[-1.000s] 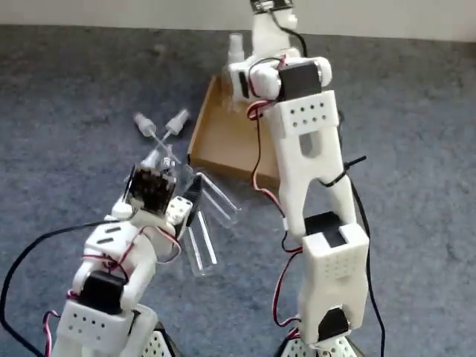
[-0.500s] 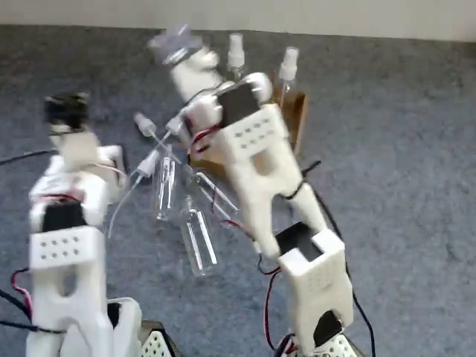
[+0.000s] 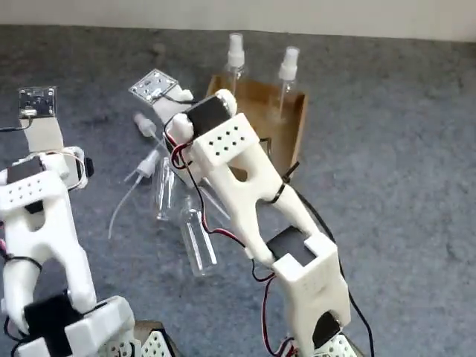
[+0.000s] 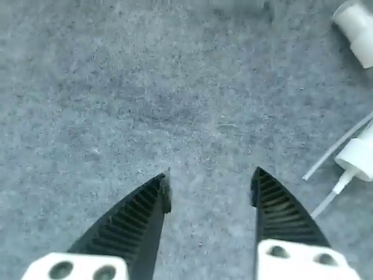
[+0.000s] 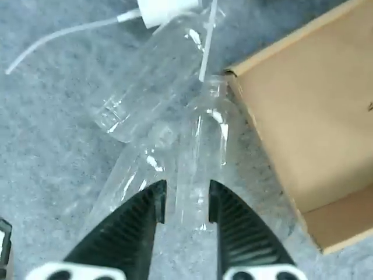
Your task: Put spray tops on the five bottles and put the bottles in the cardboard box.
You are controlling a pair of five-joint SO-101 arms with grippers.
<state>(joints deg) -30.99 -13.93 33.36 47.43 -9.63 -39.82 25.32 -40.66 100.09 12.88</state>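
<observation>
- A grey-blue carpet (image 3: 401, 149) covers the whole working surface and runs from edge to edge in the high view.
- Its pile is short and dense, mottled with lighter and darker flecks. The left wrist view shows the fibres close up, with a slightly darker patch among them.
- A pale strip (image 3: 372, 15), off-white and plain, runs along the far edge of the carpet at the top of the high view. Whether it is a wall or a skirting board cannot be told.
- The light is soft and even, and the shadows on the carpet are faint with blurred edges.
</observation>
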